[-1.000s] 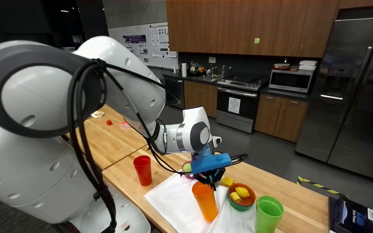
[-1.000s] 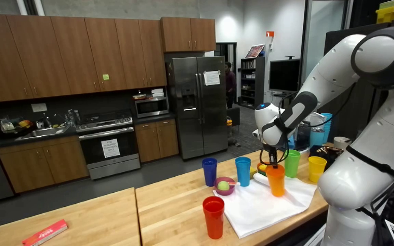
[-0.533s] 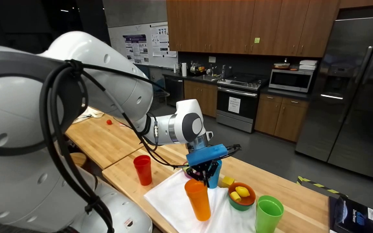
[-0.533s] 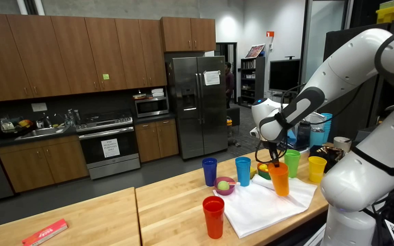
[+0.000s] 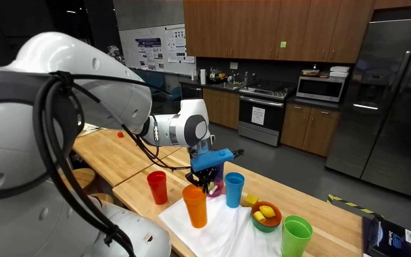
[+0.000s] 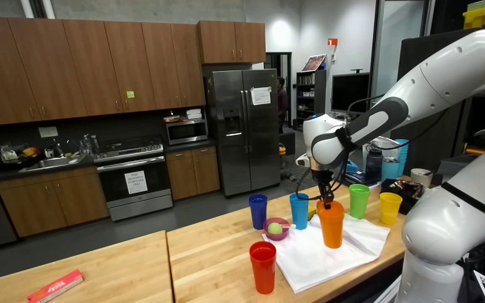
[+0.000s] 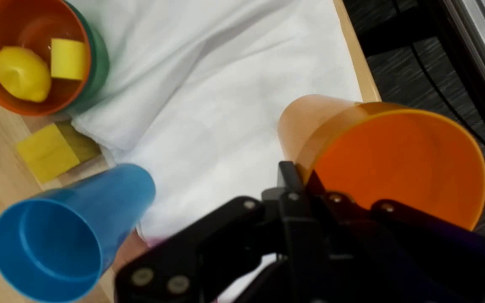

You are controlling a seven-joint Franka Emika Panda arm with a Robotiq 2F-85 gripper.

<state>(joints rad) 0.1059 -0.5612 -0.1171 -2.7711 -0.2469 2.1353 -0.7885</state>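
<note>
Wood tabletop (image 6: pixel 209 252), white cloth (image 6: pixel 314 263) on it: your gripper (image 7: pixel 302 179) pinches the orange tumbler (image 7: pixel 398 164) by its rim; tumbler lies below, long axis slightly off vertical.

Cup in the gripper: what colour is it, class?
The cup is orange; it shows best, close up, in the wrist view.

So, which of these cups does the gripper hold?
The orange cup, the only one of its colour: the gripper pinches its rim and touches no other.
</note>
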